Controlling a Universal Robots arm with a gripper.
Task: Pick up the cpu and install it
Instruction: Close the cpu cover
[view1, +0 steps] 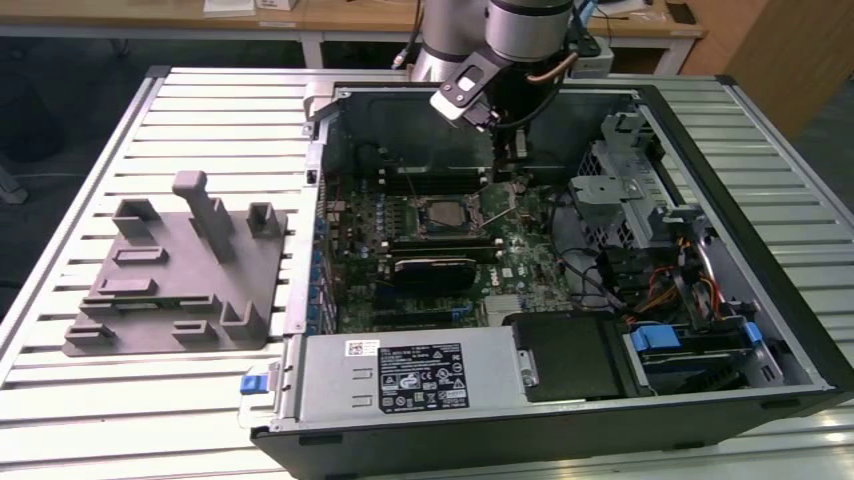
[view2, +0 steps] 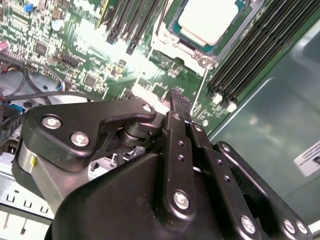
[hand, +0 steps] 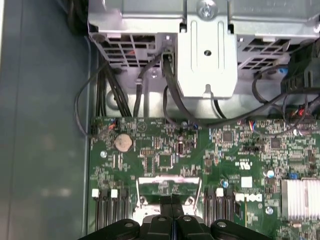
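The hand (view1: 513, 180) reaches down inside the open computer case (view1: 747, 120), and its two black fingers are pressed together with nothing between them. In the second wrist view the paired fingertips (view2: 176, 94) end low over the green motherboard (view2: 75, 55), next to a thin metal lever rod (view2: 198, 97). Whether they touch the rod or the board I cannot tell. In the first wrist view the closed hand (hand: 172, 199) points at a silver metal frame (hand: 170, 184) flanked by rows of black memory slots (hand: 107, 210).

The cpu (view2: 207, 20) is not in the hand. It lies flat in its socket (view2: 172, 46), pale top facing up, just beyond the fingertips and apart from them. In the exterior view the socket (view1: 418, 213) sits near the middle of the board, and the hand stands just to the exterior view's right of it.

Further out, the first wrist view shows a round coin battery (hand: 123, 143) on the board, with a grey metal drive cage (hand: 207, 60) and black cables behind it. In the exterior view a white-labelled power supply box (view1: 400, 375) fills the case's near corner. The case lies on a slatted tabletop (view1: 200, 110). A grey holder (view1: 174, 290) with upright posts sits on the tabletop to the exterior view's left, well apart from the hand.
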